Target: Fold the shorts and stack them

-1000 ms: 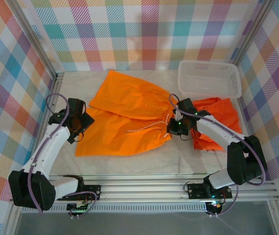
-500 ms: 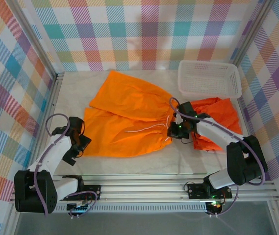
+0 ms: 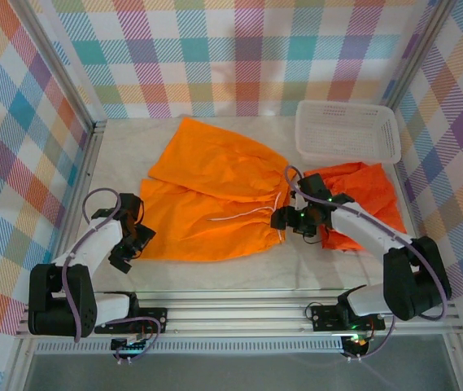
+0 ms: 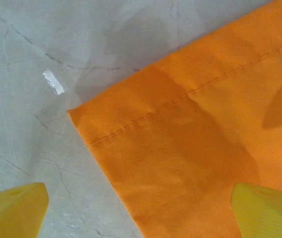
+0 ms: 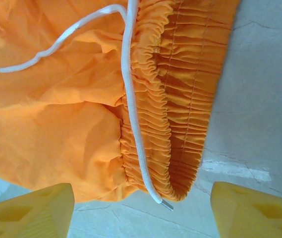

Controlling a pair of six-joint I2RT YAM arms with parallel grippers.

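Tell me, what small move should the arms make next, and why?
Probably lower the left tool and pinch the hem corner of the orange shorts. They lie spread flat, not yet folded; both tools are open, the left one hangs over that corner, and the right tool hovers over the gathered waistband.

**A:** What do the arms look like?

**B:** The left arm and right arm are white tube links joined by black housings. Each stands on a chunky black base.

**A:** Any wiring?

**B:** A lilac-grey cable loops along each arm. A small green light glows by the right wrist.

**A:** And the ends?

**B:** Blunt yellow fingertips, matte plastic, on both arms.
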